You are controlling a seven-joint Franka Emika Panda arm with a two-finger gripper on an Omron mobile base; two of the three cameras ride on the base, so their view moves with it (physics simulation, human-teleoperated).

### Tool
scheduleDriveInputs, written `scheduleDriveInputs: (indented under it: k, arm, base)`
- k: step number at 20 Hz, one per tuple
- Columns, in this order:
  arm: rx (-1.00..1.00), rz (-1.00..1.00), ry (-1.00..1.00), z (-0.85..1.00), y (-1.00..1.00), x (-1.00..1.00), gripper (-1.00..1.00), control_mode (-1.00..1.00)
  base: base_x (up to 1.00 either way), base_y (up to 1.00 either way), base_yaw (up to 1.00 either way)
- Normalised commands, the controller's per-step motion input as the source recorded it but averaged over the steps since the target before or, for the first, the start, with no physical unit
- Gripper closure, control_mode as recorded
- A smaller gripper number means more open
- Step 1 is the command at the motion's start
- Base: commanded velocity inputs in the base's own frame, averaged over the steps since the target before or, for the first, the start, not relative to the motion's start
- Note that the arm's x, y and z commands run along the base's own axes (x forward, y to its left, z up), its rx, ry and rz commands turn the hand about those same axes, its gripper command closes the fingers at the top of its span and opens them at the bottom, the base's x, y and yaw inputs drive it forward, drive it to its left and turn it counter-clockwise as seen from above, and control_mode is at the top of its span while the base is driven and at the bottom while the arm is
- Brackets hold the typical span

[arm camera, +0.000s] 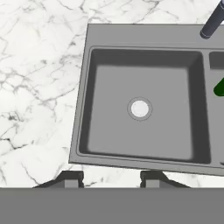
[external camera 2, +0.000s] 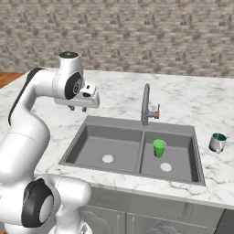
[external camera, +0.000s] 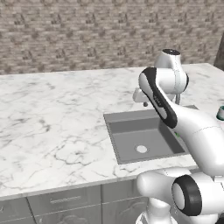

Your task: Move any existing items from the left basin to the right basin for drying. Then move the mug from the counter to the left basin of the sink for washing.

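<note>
the sink's left basin lies under the gripper (external camera 2: 78,109), which hangs high above it with jaws parted and empty, touching nothing, while the mug (external camera 2: 217,142) sits right of the right basin (external camera 2: 180,160), which holds a green cup (external camera 2: 159,148).

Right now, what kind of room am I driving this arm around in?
A kitchen, rendered rather than real: a double-basin sink with a curved faucet set in a white marble counter over grey cabinet fronts, before a brick wall.
</note>
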Motion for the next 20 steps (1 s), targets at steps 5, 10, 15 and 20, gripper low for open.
scheduleDriveInputs:
  k: [5, 10, 15, 20]
  arm:
    - [0.0, 0.0, 0.0, 0.0, 0.0, 0.0, -1.0, 1.0]
    - [0.0, 0.0, 0.0, 0.0, 0.0, 0.0, -1.0, 1.0]
    - [0.0, 0.0, 0.0, 0.0, 0.0, 0.0, -1.0, 1.0]
    - [0.0, 0.0, 0.0, 0.0, 0.0, 0.0, -1.0, 1.0]
  base:
    - [-0.03, 0.0, 0.0]
    - [-0.39, -0.04, 0.0]
    - [-0.22, -0.26, 0.0]
    - [0.0, -0.58, 0.0]
